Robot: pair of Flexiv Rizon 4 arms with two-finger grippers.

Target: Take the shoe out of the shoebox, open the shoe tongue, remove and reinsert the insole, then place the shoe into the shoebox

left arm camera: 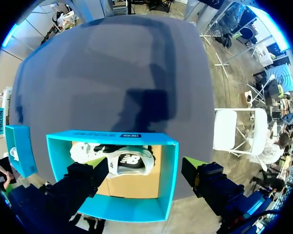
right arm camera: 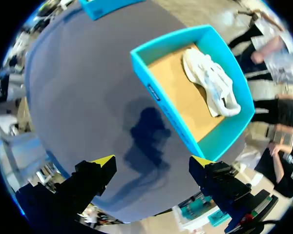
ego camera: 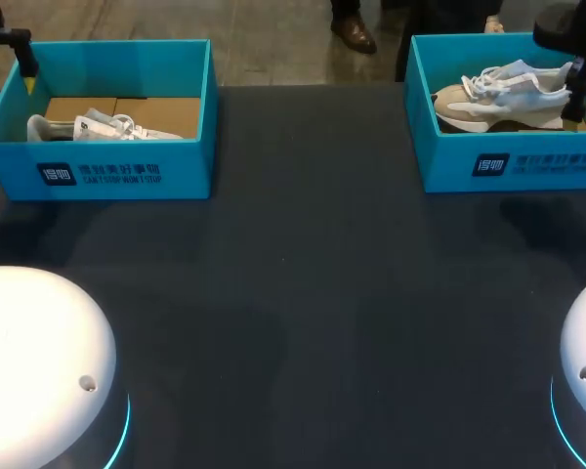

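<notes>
Lettering (ego camera: 98, 175) in white fronts each shoebox (ego camera: 190, 166), each holding a shoe (ego camera: 103, 127); left claw (left arm camera: 144, 163), right claw (right arm camera: 152, 160): spread wide.

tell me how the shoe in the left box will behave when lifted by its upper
The shoe has a soft-looking upper that would probably flex while its thick sole stays stiff. Likely light for its size. Lying close to the shoebox wall, it might drag against it.

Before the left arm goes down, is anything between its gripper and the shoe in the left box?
Nothing visible. The left gripper hangs open above the lidless left box, and the shoe lies uncovered inside, along one wall.
</notes>
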